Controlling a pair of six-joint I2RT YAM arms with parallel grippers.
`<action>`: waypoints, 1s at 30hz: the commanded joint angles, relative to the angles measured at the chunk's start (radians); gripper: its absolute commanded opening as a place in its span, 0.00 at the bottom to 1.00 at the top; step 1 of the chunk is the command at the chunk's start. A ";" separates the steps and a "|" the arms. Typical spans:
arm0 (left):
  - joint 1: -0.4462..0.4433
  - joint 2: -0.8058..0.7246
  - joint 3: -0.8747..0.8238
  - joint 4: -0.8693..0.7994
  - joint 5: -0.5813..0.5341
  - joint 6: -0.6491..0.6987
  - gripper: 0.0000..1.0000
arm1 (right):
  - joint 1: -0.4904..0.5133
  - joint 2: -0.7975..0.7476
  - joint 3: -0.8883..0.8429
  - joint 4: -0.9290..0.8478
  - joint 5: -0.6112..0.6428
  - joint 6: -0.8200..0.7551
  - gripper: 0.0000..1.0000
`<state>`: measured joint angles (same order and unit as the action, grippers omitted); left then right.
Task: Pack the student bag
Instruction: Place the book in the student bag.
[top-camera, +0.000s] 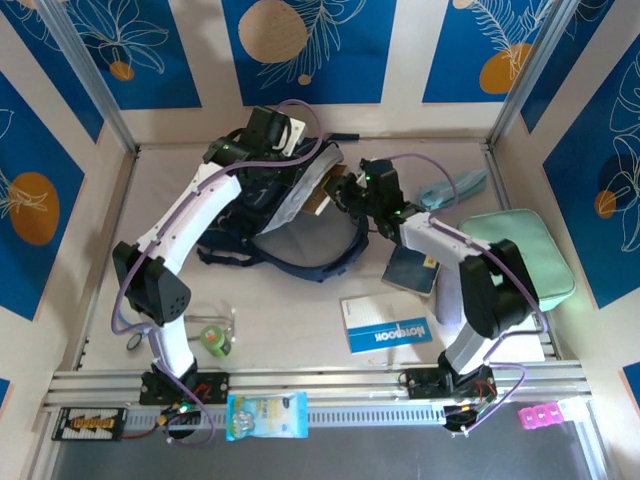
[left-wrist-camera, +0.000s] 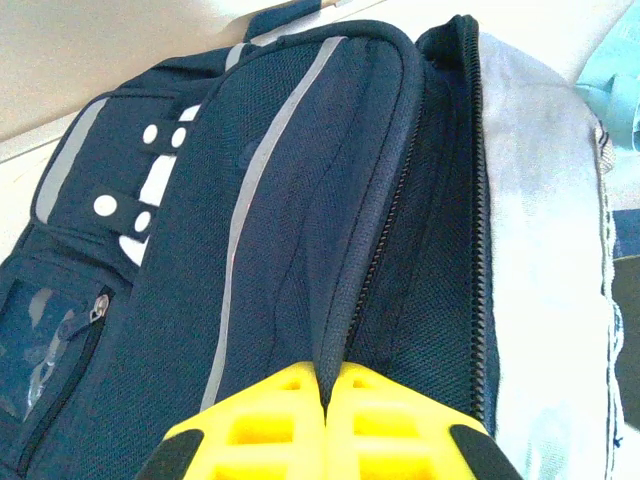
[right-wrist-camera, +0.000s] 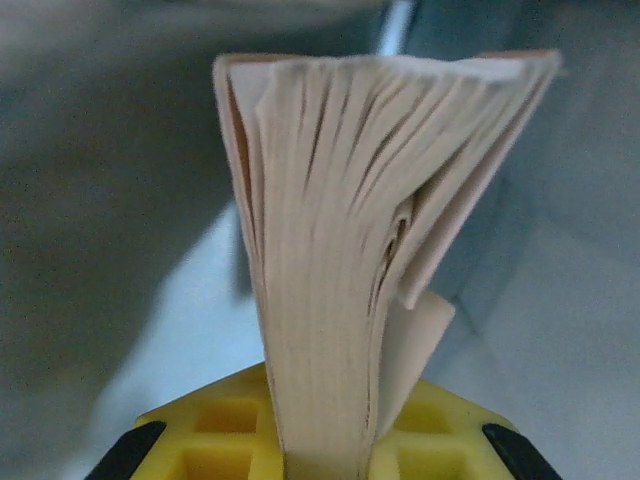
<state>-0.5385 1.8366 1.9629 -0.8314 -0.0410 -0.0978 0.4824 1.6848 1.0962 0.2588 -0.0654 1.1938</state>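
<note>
The left gripper (left-wrist-camera: 326, 392) has its yellow fingers pressed together on a ridge of navy fabric of the student bag (left-wrist-camera: 300, 200), pinching it just beside a zip track (left-wrist-camera: 395, 215) that runs away from the fingertips. Left of that pinch, the bag's front panel carries a grey stripe (left-wrist-camera: 262, 170) and a strap with white dots (left-wrist-camera: 140, 190). To the right of the fingers, past a second line of zip teeth, lies the pale lining (left-wrist-camera: 545, 260) of the opened flap. From the top external camera the bag sits toward the back of the table (top-camera: 300, 300), under the left wrist and directly to the left of the right gripper, its dark straps trailing toward the arm bases.

The right gripper (right-wrist-camera: 322, 425) is clamped on the lower edge of a book (right-wrist-camera: 350, 200), whose cream pages fan out wide above the fingers. Blurred grey surfaces surround the book beyond the fingertips; whether it touches the bag cannot be told.

Beside the right arm's elbow, on its outer side, lies a mint-green zip case (top-camera: 525, 255). A dark blue booklet (top-camera: 410, 270) sits below the right forearm, and a notebook with a blue band (top-camera: 385, 325) lies nearer that arm's base. A green tape roll (top-camera: 213, 338) rests near the left arm's base.
</note>
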 joint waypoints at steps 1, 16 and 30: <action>0.011 -0.011 0.057 0.050 0.054 -0.040 0.00 | 0.026 0.084 -0.005 0.110 0.033 -0.018 0.00; 0.023 -0.020 0.052 0.062 0.124 -0.056 0.00 | 0.088 0.272 0.157 -0.047 0.124 0.099 0.03; 0.048 -0.034 0.040 0.073 0.138 -0.073 0.00 | 0.110 0.528 0.319 0.147 0.050 0.280 0.26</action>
<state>-0.5011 1.8462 1.9629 -0.8310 0.0521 -0.1493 0.5961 2.1952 1.4254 0.3527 0.0223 1.4212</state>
